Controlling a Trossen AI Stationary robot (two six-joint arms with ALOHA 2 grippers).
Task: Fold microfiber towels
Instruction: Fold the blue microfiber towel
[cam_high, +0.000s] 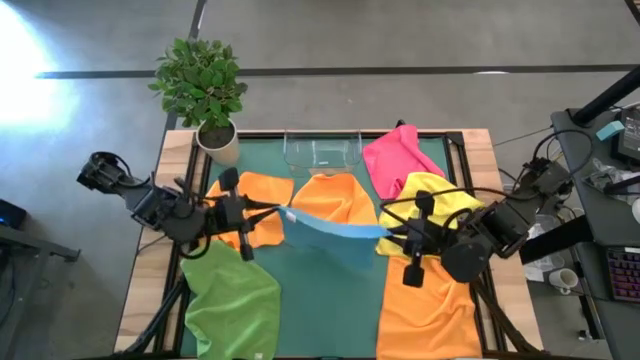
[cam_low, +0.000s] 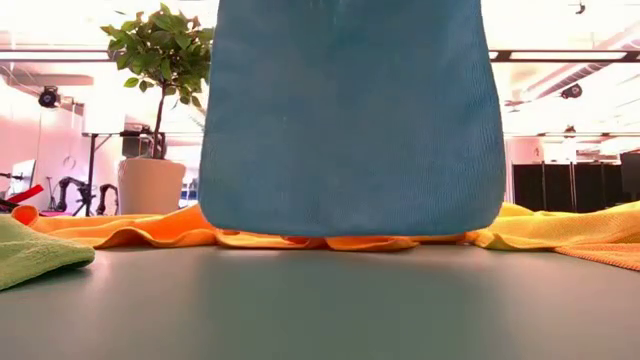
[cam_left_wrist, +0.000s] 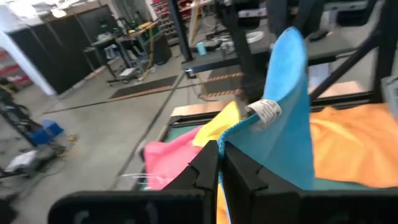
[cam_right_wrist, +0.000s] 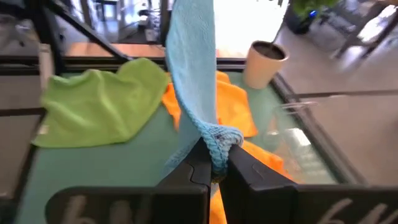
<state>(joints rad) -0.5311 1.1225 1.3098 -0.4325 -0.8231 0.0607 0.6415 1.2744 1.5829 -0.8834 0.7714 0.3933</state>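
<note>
Tray (cam_high: 322, 150) seen at mat's far edge, empty. Blue towel (cam_high: 330, 228) held stretched above mat centre, clamped by left gripper (cam_high: 278, 210) and right gripper (cam_high: 385, 232).

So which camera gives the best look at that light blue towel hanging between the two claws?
The high view: the light blue towel is stretched between the left gripper and right gripper, both shut on it. The low view shows only its hanging lower part; each wrist view shows a pinched corner and the towel stretching away from it.

light blue towel (cam_high: 330, 232) hanging stretched above table; other towels (cam_high: 232, 300) lying crumpled around.
</note>
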